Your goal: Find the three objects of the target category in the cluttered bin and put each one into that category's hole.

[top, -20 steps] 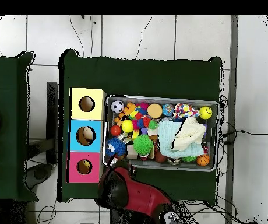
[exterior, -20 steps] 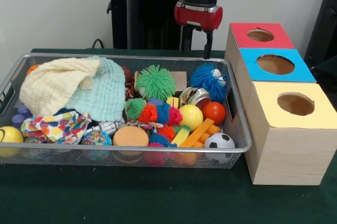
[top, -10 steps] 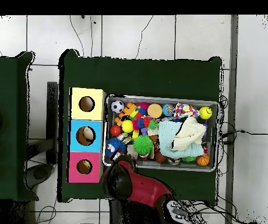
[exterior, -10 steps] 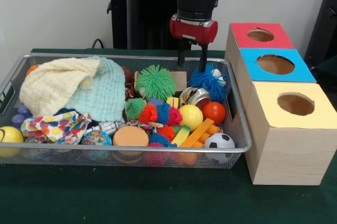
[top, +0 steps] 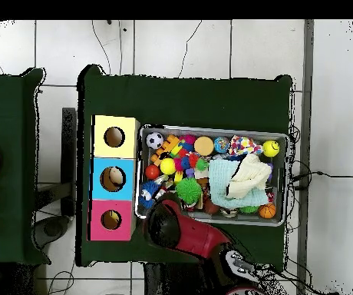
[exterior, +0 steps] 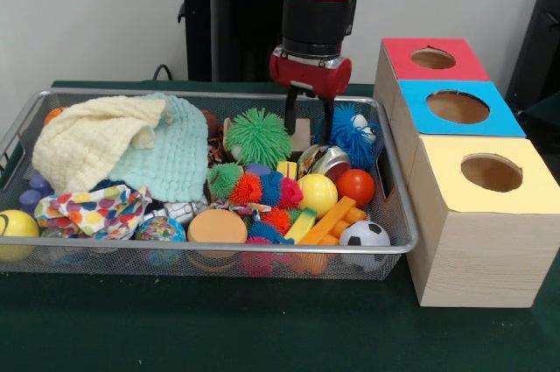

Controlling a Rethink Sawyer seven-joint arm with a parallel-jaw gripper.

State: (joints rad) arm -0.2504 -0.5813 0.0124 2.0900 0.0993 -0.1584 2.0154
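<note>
Two jaws of the gripper [exterior: 307,123] hang spread apart inside the wire bin [exterior: 395,214], gripping nothing, between the green spiky ball [exterior: 258,136] and the blue fuzzy toy [exterior: 348,133]. Three boxes with holes stand beside the bin: red [exterior: 433,59], blue [exterior: 458,108], yellow [exterior: 491,174].

My desk [exterior: 219,328] is covered in dark green cloth. Two things rest directly on it: a wire mesh bin [exterior: 210,260] heaped with toys and cloths, on the left in the front view, and just beside it on the right a row of three wooden boxes [exterior: 477,241] with red, blue and yellow holed tops. Bin and boxes look to be touching, though I can't be sure.
</note>
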